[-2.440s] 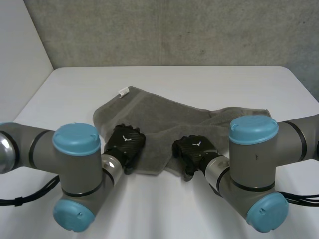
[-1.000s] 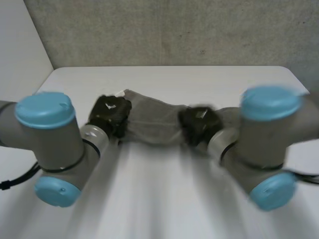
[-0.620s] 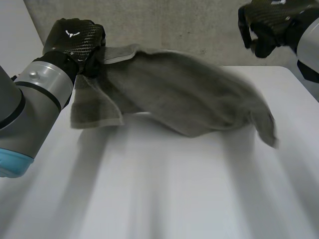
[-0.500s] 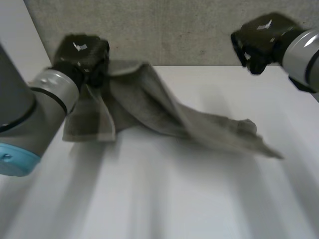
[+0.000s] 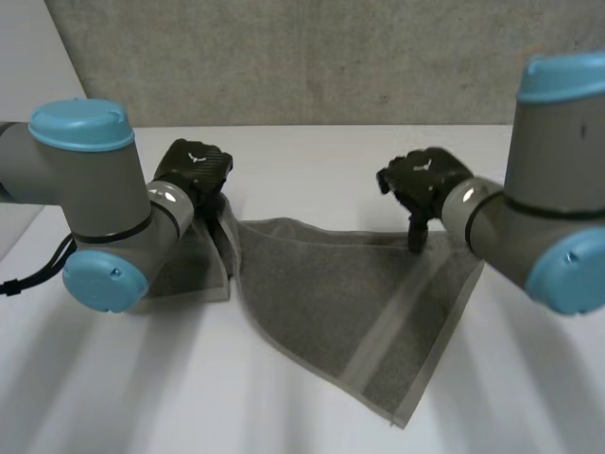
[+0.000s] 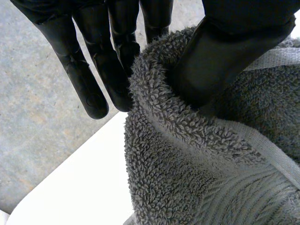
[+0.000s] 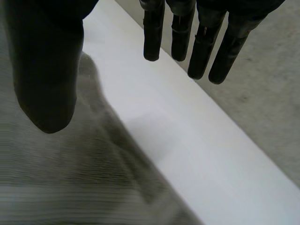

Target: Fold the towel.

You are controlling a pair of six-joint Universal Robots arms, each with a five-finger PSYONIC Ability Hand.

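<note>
The grey towel (image 5: 340, 303) lies spread across the middle of the white table (image 5: 123, 397), one corner pointing toward the near edge. Its left end is bunched and lifted at my left hand (image 5: 194, 168). In the left wrist view the thumb (image 6: 225, 56) presses a fold of the towel (image 6: 197, 168) against the fingers (image 6: 93, 70), so this hand is shut on it. My right hand (image 5: 427, 178) hovers over the towel's far right edge. Its fingers (image 7: 201, 42) are straight and apart from the thumb (image 7: 47, 70), with nothing between them. The towel (image 7: 51, 183) lies below that thumb.
A grey wall (image 5: 312, 57) rises behind the table's far edge. My left arm (image 5: 95, 189) stands over the left side of the table. My right arm (image 5: 558, 218) stands over the right side, close to the towel's right edge.
Both hands swung the towel up. The right hand lost it and the free end dropped onto the table. Both hands have come down, and the right hand has opened.
</note>
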